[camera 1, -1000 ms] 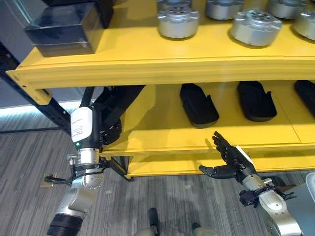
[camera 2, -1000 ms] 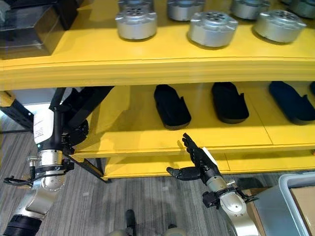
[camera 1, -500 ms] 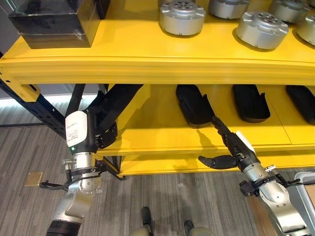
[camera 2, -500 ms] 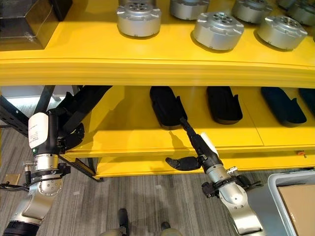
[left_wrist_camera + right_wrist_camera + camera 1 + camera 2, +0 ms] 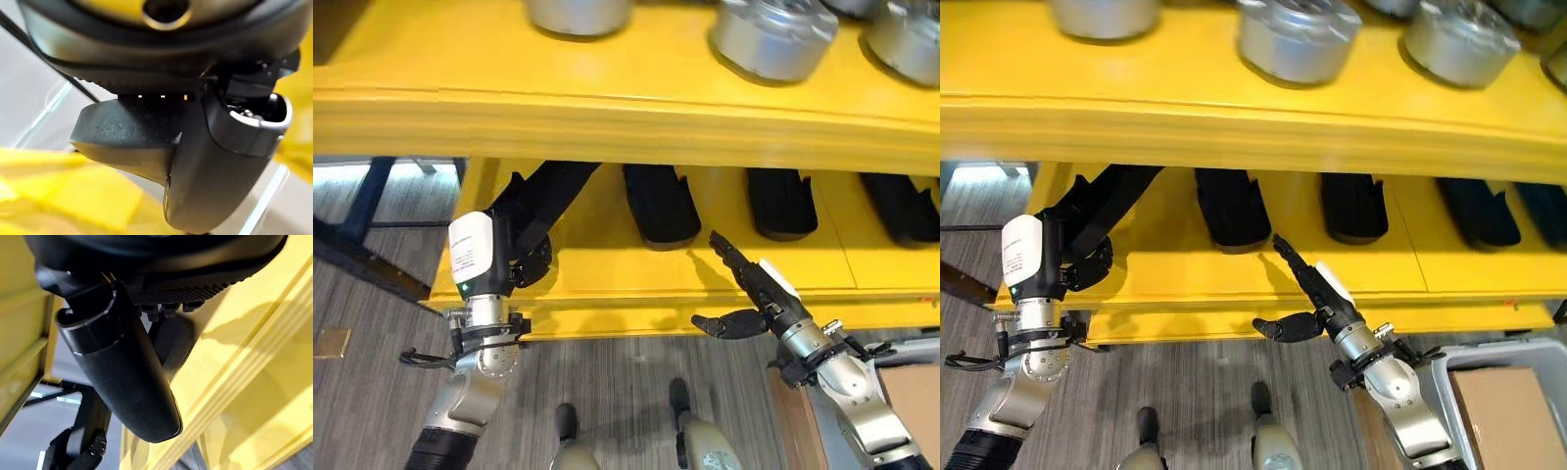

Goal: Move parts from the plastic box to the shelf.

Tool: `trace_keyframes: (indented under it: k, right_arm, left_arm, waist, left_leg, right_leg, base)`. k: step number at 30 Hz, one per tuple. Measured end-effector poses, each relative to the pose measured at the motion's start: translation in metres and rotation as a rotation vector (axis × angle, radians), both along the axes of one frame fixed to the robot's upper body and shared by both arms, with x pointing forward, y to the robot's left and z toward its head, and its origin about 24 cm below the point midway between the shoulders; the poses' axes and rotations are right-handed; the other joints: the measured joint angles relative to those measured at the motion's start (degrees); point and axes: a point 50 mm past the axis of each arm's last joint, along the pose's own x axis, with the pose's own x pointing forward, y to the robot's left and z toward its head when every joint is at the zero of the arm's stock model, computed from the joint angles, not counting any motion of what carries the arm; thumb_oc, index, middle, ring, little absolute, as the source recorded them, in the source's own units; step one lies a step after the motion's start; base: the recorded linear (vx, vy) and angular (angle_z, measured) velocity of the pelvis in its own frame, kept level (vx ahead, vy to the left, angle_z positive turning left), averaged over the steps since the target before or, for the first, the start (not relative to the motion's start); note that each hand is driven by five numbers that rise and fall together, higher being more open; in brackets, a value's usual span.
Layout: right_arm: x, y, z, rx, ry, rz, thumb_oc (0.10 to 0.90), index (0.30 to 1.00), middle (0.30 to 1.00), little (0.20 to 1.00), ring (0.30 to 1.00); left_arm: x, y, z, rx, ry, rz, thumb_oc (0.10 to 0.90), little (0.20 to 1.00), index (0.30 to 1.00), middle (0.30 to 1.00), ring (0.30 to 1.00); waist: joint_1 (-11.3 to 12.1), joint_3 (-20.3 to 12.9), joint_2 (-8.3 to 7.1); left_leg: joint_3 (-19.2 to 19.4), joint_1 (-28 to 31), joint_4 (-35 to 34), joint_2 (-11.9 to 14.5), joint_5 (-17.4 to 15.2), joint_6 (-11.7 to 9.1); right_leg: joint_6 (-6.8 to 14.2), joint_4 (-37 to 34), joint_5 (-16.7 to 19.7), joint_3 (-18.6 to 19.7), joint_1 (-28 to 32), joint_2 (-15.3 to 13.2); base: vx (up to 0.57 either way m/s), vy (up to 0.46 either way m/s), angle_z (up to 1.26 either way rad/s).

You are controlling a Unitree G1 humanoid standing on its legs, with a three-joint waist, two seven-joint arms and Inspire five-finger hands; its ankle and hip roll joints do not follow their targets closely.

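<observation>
A: What stands around the robot?

B: A yellow shelf (image 5: 636, 117) with two levels. Round silver-grey parts (image 5: 771, 37) sit along the upper level, their flat faces up. On the lower level (image 5: 1234, 269) lie dark elongated parts (image 5: 661, 203) in a row, well apart from one another, each with its long axis running from the shelf's front edge toward the back. At the lower right is the corner of a grey plastic box (image 5: 1459, 364) with something brown and flat (image 5: 1508, 411) inside it, and below everything a grey striped floor (image 5: 372, 382).

A: And the hands?

B: The right hand (image 5: 754, 292) reaches up from the lower right to the front lip of the lower level – fingers straight and released, thumb standing out to the side, nothing held. Its fingertips point up and toward the nearest dark part but stay short of it. The left hand (image 5: 533, 201) is up under the upper level at the lower level's left end, dark against the yellow; whether its fingers are curled or straight I cannot tell.

A: Anything in the way?

B: The upper level overhangs the lower one, and the lip of the lower level lies between the right hand and the dark parts. In the right wrist view the thumb (image 5: 127, 377) shows dark against the yellow edges.
</observation>
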Motion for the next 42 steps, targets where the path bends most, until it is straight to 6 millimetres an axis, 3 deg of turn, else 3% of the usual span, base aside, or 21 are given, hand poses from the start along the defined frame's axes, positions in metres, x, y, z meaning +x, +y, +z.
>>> trace_keyframes:
  k: [3, 7, 13, 20, 28, 33, 35, 38, 39, 42]
  right_arm:
    - [0.0, -0.017, 0.006, -0.059, -0.007, -0.037, 0.9, 1.0, 1.0, 1.0, 1.0]
    - [-0.002, -0.017, 0.008, -0.061, -0.007, -0.028, 0.9, 1.0, 1.0, 1.0, 1.0]
    - [-0.003, -0.016, 0.012, -0.051, -0.038, -0.05, 0.9, 1.0, 1.0, 1.0, 1.0]
    - [-0.004, -0.012, 0.05, 0.067, -0.296, -0.137, 0.9, 1.0, 1.0, 1.0, 1.0]
    - [0.005, -0.009, 0.075, 0.055, -0.426, -0.133, 0.9, 1.0, 1.0, 1.0, 1.0]
    - [0.011, -0.006, 0.103, 0.09, -0.569, -0.142, 0.9, 1.0, 1.0, 1.0, 1.0]
    - [0.014, -0.003, 0.125, 0.121, -0.677, -0.136, 0.9, 1.0, 1.0, 1.0, 1.0]
    - [0.016, 0.001, 0.14, 0.138, -0.744, -0.122, 0.9, 1.0, 1.0, 1.0, 1.0]
    - [0.016, 0.003, 0.145, 0.145, -0.764, -0.115, 0.9, 1.0, 1.0, 1.0, 1.0]
    - [0.017, 0.005, 0.149, 0.148, -0.778, -0.107, 0.9, 1.0, 1.0, 1.0, 1.0]
  left_arm:
    - [0.0, -0.009, -0.005, -0.037, 0.006, -0.016, 0.4, 0.3, 0.3, 0.3, 0.3]
    - [0.001, -0.006, -0.005, -0.04, 0.014, 0.018, 0.4, 0.3, 0.3, 0.3, 0.3]
    - [-0.001, 0.009, -0.01, -0.149, 0.008, 0.167, 0.4, 0.3, 0.3, 0.3, 0.3]
    - [-0.004, 0.026, -0.014, -0.212, -0.006, 0.325, 0.4, 0.3, 0.3, 0.3, 0.3]
    - [0.011, 0.033, -0.014, -0.215, 0.024, 0.399, 0.4, 0.3, 0.3, 0.3, 0.3]
    - [0.026, 0.025, 0.007, -0.226, -0.05, 0.375, 0.4, 0.3, 0.3, 0.3, 0.3]
    - [0.04, 0.021, 0.035, -0.23, -0.149, 0.363, 0.4, 0.3, 0.3, 0.3, 0.3]
    - [0.051, 0.015, 0.062, -0.227, -0.232, 0.346, 0.4, 0.3, 0.3, 0.3, 0.3]
    - [0.058, 0.012, 0.075, -0.224, -0.265, 0.334, 0.4, 0.3, 0.3, 0.3, 0.3]
    - [0.063, 0.013, 0.083, -0.243, -0.268, 0.355, 0.4, 0.3, 0.3, 0.3, 0.3]
  waist:
    - [-1.98, 0.6, 1.67]
    - [-2.59, 0.58, 1.74]
    - [-1.94, 0.57, 1.75]
    - [-1.93, 0.53, 2.13]
    - [-2.26, 2.1, 4.71]
    - [-2.27, 7.41, 5.35]
    - [-2.44, 10.49, 5.79]
    - [-2.46, 12.3, 5.99]
    - [-2.32, 12.65, 5.9]
    - [-2.62, 12.8, 5.96]
  left_leg:
    - [0.74, 3.07, 0.02, 0.26, -0.63, -1.5]
    - [0.92, 5.21, 0.04, -0.27, -1.55, -2.82]
    - [0.91, 5.05, 0.02, -1.46, -1.98, -2.67]
    - [1.63, 2.87, 0.04, -2.02, -1.85, -2.7]
    - [1.63, -0.77, 0.06, -2.46, -0.54, -3.12]
    - [1.63, -2.86, 0.1, -2.46, 0.37, -3.1]
    - [1.67, -5.42, 0.13, -2.62, 1.15, -2.98]
    - [1.58, -8.67, 0.84, -2.68, 1.84, -2.9]
    - [1.28, -12.45, 5.32, -2.56, 0.46, -2.77]
    - [0.97, -16.22, 11.56, -2.47, -2.48, -2.86]
  right_leg:
    - [-0.61, -0.01, -0.65, 0.03, 2.89, 0.33]
    - [-0.19, -0.01, -1.6, -0.03, 5.06, -0.12]
    - [0.12, -0.02, -1.79, 0.01, 4.99, -1.37]
    - [0.39, 0.0, -1.09, 1.17, 2.15, -1.82]
    - [0.61, 0.03, -0.14, 1.71, -1.62, -2.15]
    - [0.53, 0.46, 0.73, 1.87, -4.09, -1.97]
    - [0.53, 3.84, 0.29, 2.31, -8.26, -1.92]
    - [0.47, 7.4, -0.47, 2.69, -12.87, -1.78]
    - [0.2, 10.69, -1.63, 3.17, -16.2, -1.76]
    - [0.06, 16.87, -4.39, 4.1, -20.21, -1.76]
  base:
    - [0.08, -0.01, -0.06]
    - [0.07, -0.007, 0.01]
    - [0.0, -0.005, 0.02]
    - [-0.09, 0.033, -0.07]
    - [-0.11, -0.025, -0.01]
    - [-0.14, -0.008, -0.02]
    - [-0.21, -0.003, -0.04]
    - [-0.15, -0.016, 0.0]
    - [-0.15, -0.023, -0.04]
    - [-0.12, -0.016, -0.03]
